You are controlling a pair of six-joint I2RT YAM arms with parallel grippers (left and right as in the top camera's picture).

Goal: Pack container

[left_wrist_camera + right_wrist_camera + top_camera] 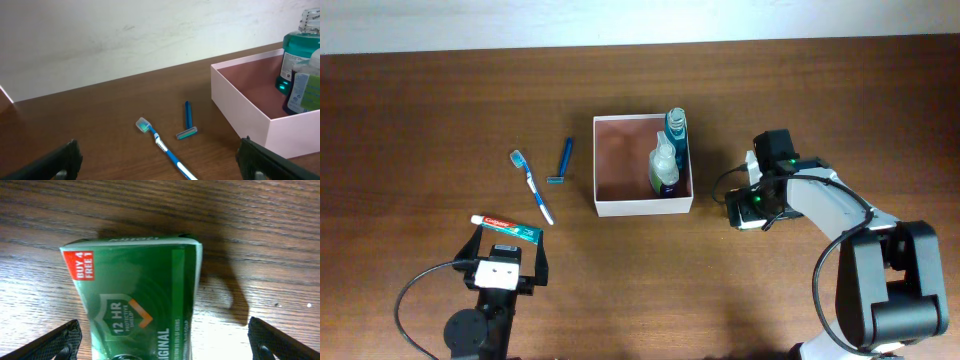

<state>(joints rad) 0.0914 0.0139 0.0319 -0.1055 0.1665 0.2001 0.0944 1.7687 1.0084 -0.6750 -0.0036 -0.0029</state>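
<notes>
White square container (643, 207), reddish interior; glossy green box (135, 295), grained table (260, 225).

It looks like a robot lab bench, not a home. A bare wood-grain table (420, 120) stands against a plain white wall (100, 40). Two robot arms sit at its near edge, the left arm (480, 325) and the right arm (830, 205), with a black cable (400, 305) looping beside the left one. The only goods are bathroom items set out like test props: a toothbrush (532, 186), razor (563, 160), toothpaste (504, 227), boxed soap (135, 305), and bottles (665, 160) in a white container (643, 208).
</notes>
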